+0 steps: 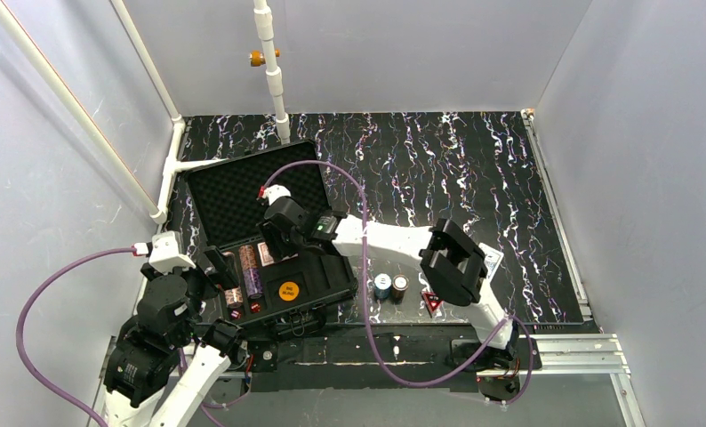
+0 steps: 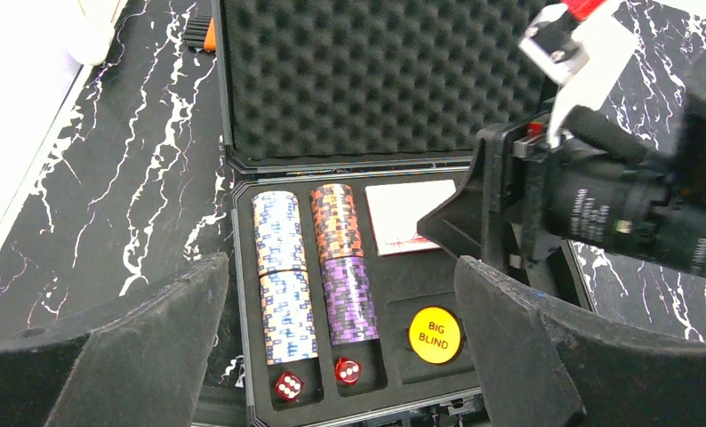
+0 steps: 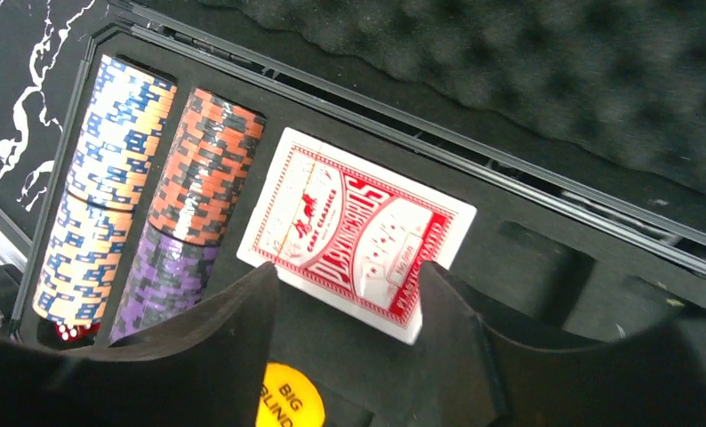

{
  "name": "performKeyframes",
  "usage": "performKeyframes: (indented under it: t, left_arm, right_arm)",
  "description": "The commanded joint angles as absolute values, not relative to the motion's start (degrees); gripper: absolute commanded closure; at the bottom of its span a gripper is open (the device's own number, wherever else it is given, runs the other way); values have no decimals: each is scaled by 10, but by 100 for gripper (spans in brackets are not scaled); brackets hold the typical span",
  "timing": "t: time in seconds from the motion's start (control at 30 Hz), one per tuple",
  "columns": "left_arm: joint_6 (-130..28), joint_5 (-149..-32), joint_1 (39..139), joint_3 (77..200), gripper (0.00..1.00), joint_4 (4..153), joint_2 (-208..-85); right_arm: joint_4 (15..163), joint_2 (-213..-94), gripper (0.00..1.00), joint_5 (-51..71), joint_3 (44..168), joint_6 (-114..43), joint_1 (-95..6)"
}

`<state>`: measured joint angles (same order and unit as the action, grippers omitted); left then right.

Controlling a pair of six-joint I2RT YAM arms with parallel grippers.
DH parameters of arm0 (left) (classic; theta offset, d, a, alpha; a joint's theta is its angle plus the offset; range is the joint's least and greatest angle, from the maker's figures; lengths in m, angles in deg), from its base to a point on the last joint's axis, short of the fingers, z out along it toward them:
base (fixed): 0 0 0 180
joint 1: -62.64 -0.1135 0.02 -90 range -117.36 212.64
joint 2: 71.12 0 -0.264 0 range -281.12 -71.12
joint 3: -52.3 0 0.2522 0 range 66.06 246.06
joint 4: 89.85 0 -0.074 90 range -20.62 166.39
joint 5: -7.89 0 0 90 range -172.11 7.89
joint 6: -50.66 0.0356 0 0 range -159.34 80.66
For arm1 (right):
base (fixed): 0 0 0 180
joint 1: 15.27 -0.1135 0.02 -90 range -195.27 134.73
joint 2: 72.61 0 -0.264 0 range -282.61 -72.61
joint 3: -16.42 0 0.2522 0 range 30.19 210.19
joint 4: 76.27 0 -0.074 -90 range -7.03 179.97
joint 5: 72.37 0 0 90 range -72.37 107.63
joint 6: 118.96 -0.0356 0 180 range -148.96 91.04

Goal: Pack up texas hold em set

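Observation:
The black case (image 1: 336,283) lies open at the left, its foam lid (image 1: 234,191) laid back. Its tray (image 2: 394,289) holds chip stacks (image 2: 287,285), two red dice (image 2: 287,385), a red card deck (image 3: 358,231) and an orange "BIG BLIND" disc (image 2: 434,334). My right gripper (image 3: 348,289) is open just above the deck's near edge, its right finger at the deck's corner. My left gripper (image 2: 340,347) is open and empty at the case's left side. Two chip stacks (image 1: 390,286) and a red triangle (image 1: 432,302) stand on the table right of the case. No blue deck shows.
The right arm (image 1: 394,240) reaches across the table to the case. White pipes (image 1: 274,80) run along the back and left walls. A metal rail (image 1: 563,351) borders the near edge.

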<state>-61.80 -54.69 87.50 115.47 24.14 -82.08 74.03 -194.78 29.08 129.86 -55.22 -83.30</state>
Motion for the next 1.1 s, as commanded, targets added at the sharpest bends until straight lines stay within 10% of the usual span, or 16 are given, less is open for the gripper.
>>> performKeyframes:
  t: [0.0, 0.3, 1.07]
  left_arm:
    - [-608, -548, 872, 1152, 2, 252, -826]
    - [-592, -580, 872, 1143, 2, 269, -839]
    - [-580, -690, 872, 1134, 2, 297, -923]
  right_arm:
    - [688, -1857, 30, 327, 1325, -509, -836]
    - [657, -1708, 4, 383, 1224, -501, -836]
    - [542, -1427, 2, 613, 982, -586, -833]
